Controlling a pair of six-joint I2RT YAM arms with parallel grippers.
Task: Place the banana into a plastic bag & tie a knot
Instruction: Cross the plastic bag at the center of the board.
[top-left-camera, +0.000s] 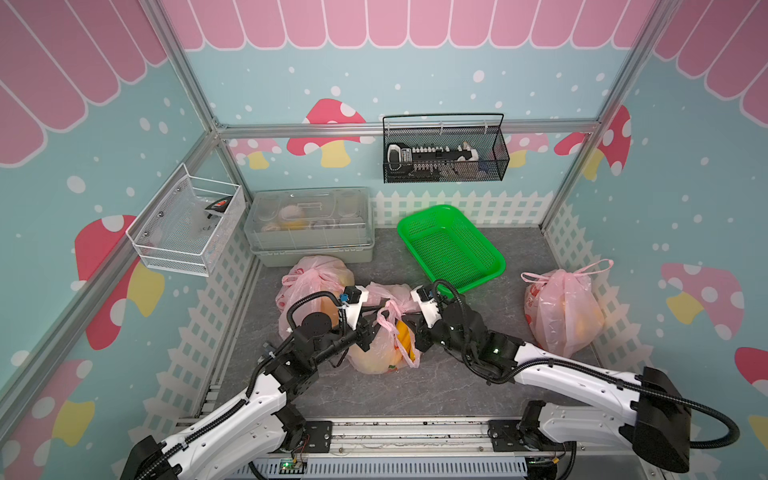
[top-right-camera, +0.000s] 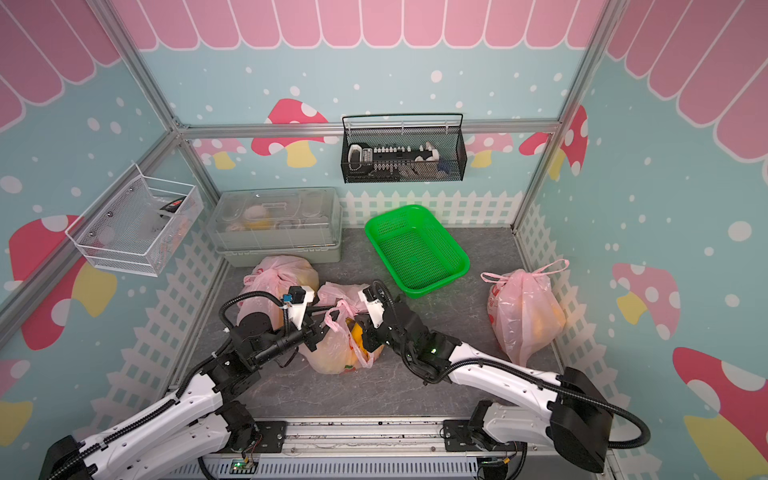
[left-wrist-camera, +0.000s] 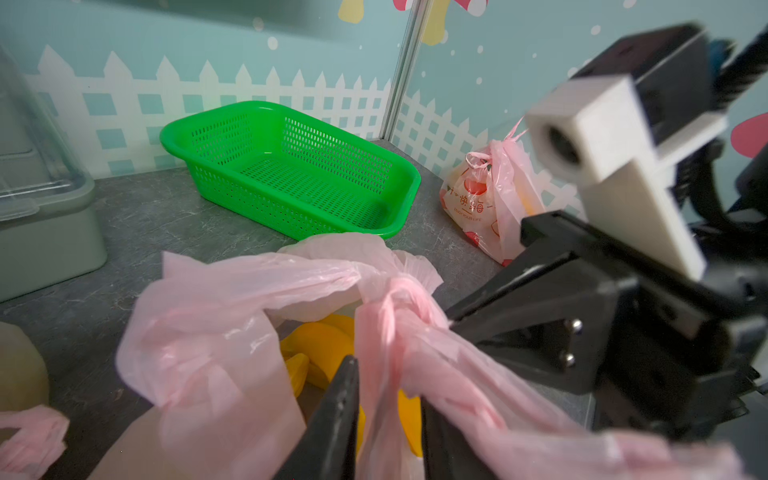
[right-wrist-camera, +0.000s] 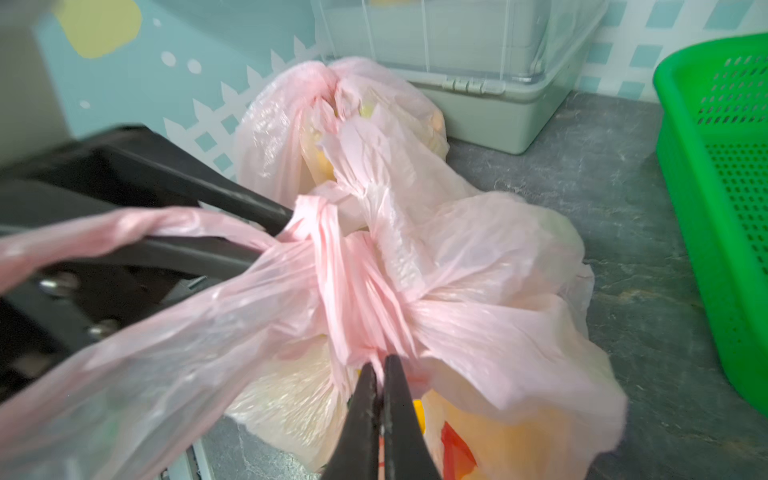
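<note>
Just on the robot's side of the green basket (top-left-camera: 451, 249), both claws meet over the pink plastic bag (top-left-camera: 374, 353). The right gripper (right-wrist-camera: 379, 365) is clamped tight, its fingers pressed together on a bunched pleat at the bag's neck. On the left gripper (left-wrist-camera: 388, 382) the jaws stand a little apart, and one twisted handle (right-wrist-camera: 124, 224) runs straight through the gap. Whether the pads bite on it, I can't tell. The bag's two handles cross and wrap around each other right between the claws. And the banana (left-wrist-camera: 324, 349)? It's inside the bag, with yellow peeking out at the mouth.

Underneath is a grey, stone-patterned tabletop (top-left-camera: 374, 399). A grey lidded box (top-left-camera: 311, 224) sits beside the basket along the back wall, with a second pink bag (top-left-camera: 311, 278), tied, in front of it. A third pink bag (top-left-camera: 561, 311), also tied, sits well off the basket's other side. A black wire rack (top-left-camera: 444, 149) hangs above the basket. The walls are teal with printed mushrooms and a white picket fence.

Most of the banana is veiled by plastic. In both top views the fingertips are lost under the wrist cameras. The box's contents are a blur through the lid.
</note>
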